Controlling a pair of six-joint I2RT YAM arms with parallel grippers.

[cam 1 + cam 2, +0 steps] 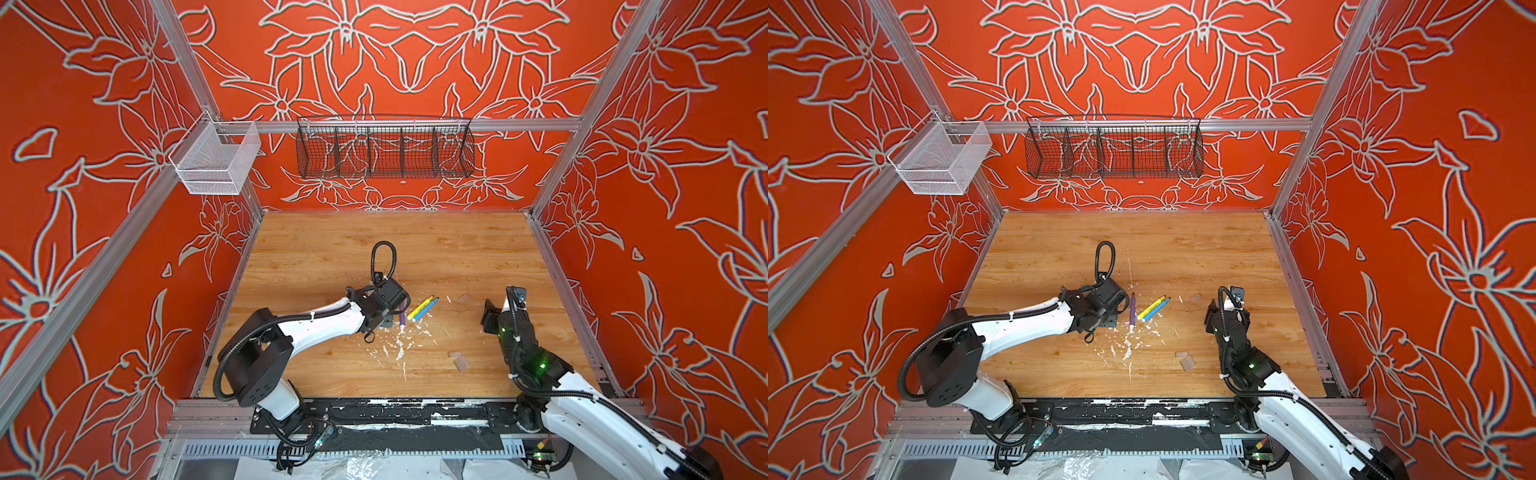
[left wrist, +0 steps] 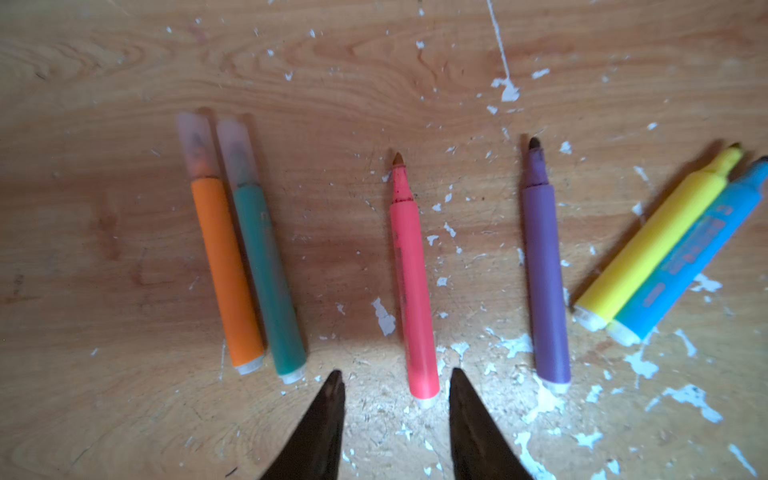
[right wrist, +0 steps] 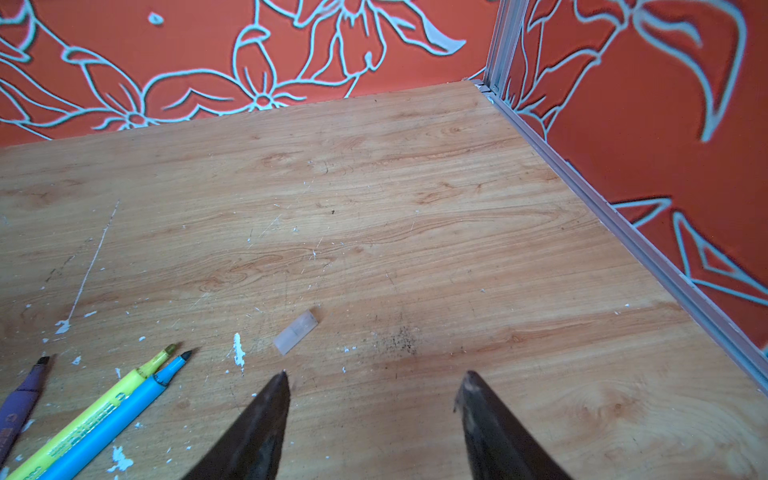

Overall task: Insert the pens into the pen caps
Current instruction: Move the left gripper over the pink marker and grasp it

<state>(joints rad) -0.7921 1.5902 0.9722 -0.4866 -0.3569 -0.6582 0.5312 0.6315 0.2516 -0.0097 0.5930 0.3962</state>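
Since its empty jaws stand apart astride the uncapped pink-red felt-tip pen (image 2: 413, 270), the left gripper (image 2: 395, 374) seems poised to grasp it. The right gripper (image 3: 376, 374), likewise open and empty, hovers with a clear plastic cap (image 1: 464, 297) at its ten o'clock in a top view, likely its pick.

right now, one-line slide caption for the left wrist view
Open left gripper flanking the pink pen; orange pen and green pen capped, other four bare.

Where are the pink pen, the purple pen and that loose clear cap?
pink pen (image 2: 413, 291), left wrist view, mid barrel.
purple pen (image 2: 545, 282), left wrist view, mid barrel.
loose clear cap (image 3: 296, 332), right wrist view, its middle.
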